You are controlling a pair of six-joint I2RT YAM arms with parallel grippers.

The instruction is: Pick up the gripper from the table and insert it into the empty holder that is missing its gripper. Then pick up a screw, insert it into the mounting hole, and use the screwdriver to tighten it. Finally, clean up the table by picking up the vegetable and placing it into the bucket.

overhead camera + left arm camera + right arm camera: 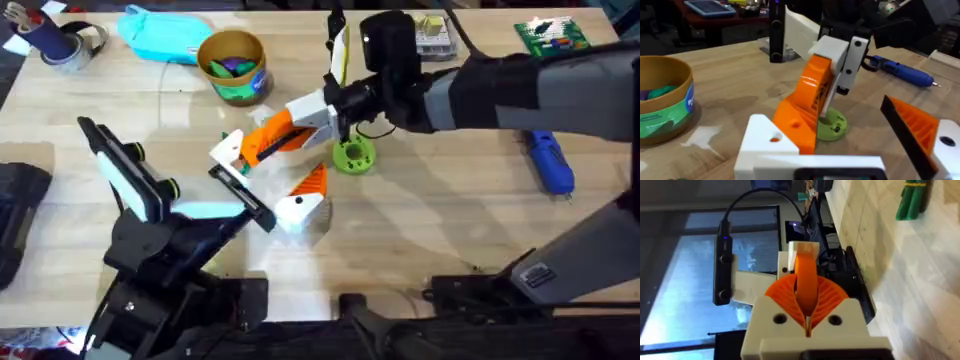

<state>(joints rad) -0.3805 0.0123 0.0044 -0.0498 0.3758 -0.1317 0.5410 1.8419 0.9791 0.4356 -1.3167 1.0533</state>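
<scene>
My right gripper (308, 118) reaches to the table's middle and is shut on the gripper (270, 138), a loose finger with a white block end and an orange face. It hangs tilted, with the white end (765, 142) at the end of the empty holder (240, 190), the black bar on my left arm. I cannot tell whether it is seated. My left gripper (268, 182) stands open; its one mounted finger (920, 130) is a white-and-orange wedge. The blue-handled screwdriver (550, 162) lies at the right. The yellow bucket (233, 65) stands at the back.
A light green round disc with dark holes (353, 155) lies right under the right gripper. A dark green item (550, 38) sits at the back right; I cannot tell which is the vegetable. A turquoise pouch (165, 35) and a tape roll (65, 45) lie at the back left.
</scene>
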